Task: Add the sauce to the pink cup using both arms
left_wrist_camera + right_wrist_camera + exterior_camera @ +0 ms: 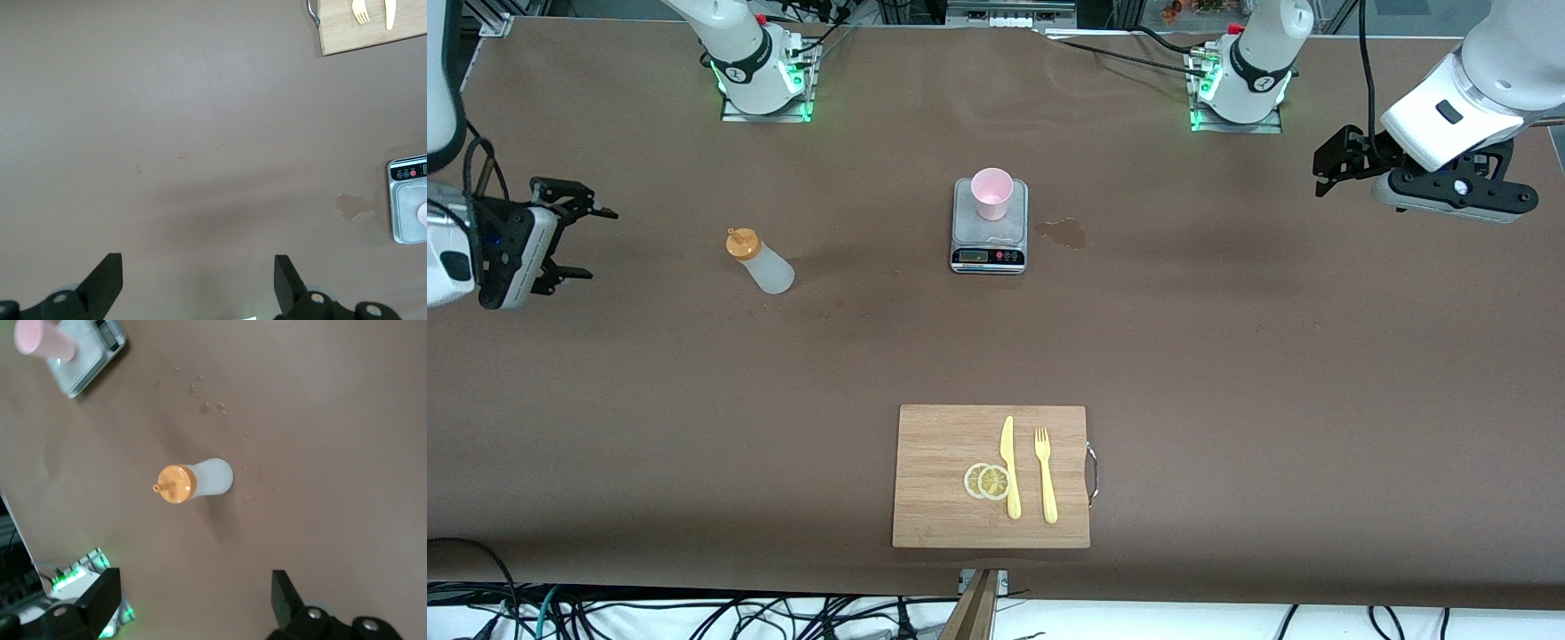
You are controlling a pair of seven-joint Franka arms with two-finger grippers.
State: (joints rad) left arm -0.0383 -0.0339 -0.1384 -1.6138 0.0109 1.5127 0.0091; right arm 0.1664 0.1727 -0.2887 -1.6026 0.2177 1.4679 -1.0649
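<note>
Now, over at the right arm's end of the brown matte table [1227, 356]: small translucent whitish plastic squeeze bottle [763, 264] with a rounded orange nozzle cap, standing upright on the bare cloth, untouched. Nearer the middle and slightly farther from the front camera, small tapered pale pink plastic tumbler [991, 193], no handle, sitting on a flat grey rectangular kitchen scale [989, 240] with a dark display strip along its nearer edge. Just beside the scale, toward the left arm's end, a glossy brownish spill stain [1062, 233]. Much nearer the front camera, a rectangular bamboo cutting board [943, 444] with a metal handle, carrying a yellow plastic knife [1009, 466], a yellow plastic fork [1045, 474] and two overlapping round lemon slices [987, 481], the slices touching the knife. Black two-finger right gripper [578, 243], released with fingers spread wide, hovering above the table edge at the right arm's end, well apart from the bottle. Black left gripper [1323, 169], fingers likewise parted, hanging above the bare tabletop at the left arm's end, well apart from the scale.
</note>
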